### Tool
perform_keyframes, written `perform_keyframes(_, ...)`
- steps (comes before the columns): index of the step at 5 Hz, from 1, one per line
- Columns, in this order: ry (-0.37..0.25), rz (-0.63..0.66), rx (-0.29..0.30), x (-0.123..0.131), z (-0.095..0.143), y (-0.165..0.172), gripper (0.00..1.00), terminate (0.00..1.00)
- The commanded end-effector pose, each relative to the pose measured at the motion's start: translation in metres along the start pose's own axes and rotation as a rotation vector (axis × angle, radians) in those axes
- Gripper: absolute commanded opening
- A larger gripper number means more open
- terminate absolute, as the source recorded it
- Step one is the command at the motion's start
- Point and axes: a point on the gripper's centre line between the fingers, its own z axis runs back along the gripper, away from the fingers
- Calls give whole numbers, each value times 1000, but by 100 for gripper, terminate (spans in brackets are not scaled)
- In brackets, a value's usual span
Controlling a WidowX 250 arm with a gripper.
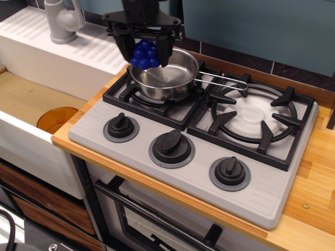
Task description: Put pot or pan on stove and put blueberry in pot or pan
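Observation:
The shiny steel pan [166, 79] sits on the left burner of the grey stove [199, 172], its wire handle [222, 81] pointing right. My black gripper [146, 53] is shut on the deep-blue blueberry cluster [146, 54] and holds it in the air over the pan's back left rim. The blueberry hangs between the two fingers, above the pan and not touching it.
A white sink unit with a grey tap [62, 21] stands at the left. An orange round dish [56, 119] lies in the sink basin. The right burner [251, 117] has nothing on it. Three black knobs [171, 144] line the stove's front. Wooden counter [314, 172] at the right.

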Motion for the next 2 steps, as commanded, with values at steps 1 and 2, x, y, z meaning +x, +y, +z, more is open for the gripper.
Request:
perform_keyframes(1,-101,-47,17,19,4,-10,0,0)
perform_keyframes(2,-106,-53,11,19,5,-9,100,100)
